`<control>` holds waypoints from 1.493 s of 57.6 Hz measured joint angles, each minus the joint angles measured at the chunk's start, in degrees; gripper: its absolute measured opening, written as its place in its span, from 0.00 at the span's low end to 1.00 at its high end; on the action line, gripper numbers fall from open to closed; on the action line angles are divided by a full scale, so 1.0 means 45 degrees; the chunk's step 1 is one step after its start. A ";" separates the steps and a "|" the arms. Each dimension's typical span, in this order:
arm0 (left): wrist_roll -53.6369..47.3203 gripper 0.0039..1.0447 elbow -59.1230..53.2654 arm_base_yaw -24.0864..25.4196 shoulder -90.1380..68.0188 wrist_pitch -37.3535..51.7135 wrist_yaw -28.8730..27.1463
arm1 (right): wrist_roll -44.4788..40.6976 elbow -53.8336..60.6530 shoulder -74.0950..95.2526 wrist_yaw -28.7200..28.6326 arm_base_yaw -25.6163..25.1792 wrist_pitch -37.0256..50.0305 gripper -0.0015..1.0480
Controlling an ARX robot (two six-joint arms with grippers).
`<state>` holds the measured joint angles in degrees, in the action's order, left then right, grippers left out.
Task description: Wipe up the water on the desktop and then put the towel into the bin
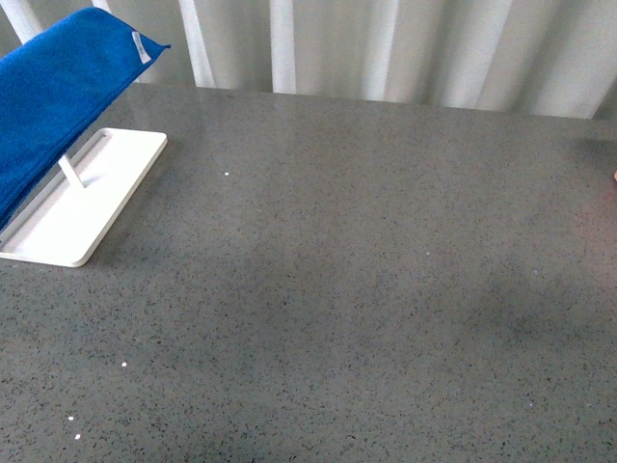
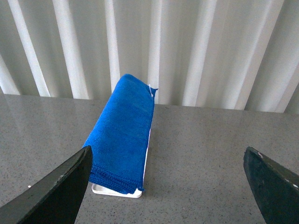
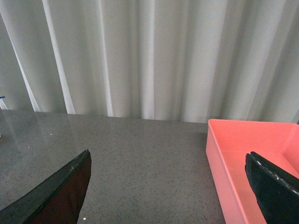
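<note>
towel [image 1: 58, 96]: hung draped over white tray [image 1: 87, 207] at 10 o'clock | left gripper [image 2: 168, 149], right gripper [image 3: 168, 153]: jaws spread, empty | risk: could have dragged tray on pull; water on desktop [image 1: 337, 289] not discernible, might have missed it

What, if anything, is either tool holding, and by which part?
Nothing. The left tool and the right tool are both open and empty; the towel sits draped above the white tray, clear of both.
</note>
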<state>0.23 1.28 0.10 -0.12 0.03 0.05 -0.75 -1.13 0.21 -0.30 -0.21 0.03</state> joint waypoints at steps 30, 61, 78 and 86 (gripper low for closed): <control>0.0000 0.94 0.0000 0.0000 0.0000 0.0000 0.0000 | 0.0000 0.0000 0.0000 0.0000 0.0000 0.0000 0.93; 0.0000 0.94 0.0000 0.0000 0.0000 0.0000 0.0000 | 0.0000 0.0000 0.0000 0.0000 0.0000 0.0000 0.93; 0.2356 0.94 0.2647 -0.0452 -0.3721 -0.4527 0.4206 | 0.0000 0.0000 0.0000 -0.0010 0.0010 0.0000 0.93; 0.2137 0.94 0.4075 -0.1035 -0.5960 -0.2589 0.3356 | 0.0000 0.0000 0.0000 -0.0024 0.0010 0.0000 0.93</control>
<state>9.85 19.62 -4.56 -26.94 -11.62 15.16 -0.75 -1.13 0.21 -0.40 -0.16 0.03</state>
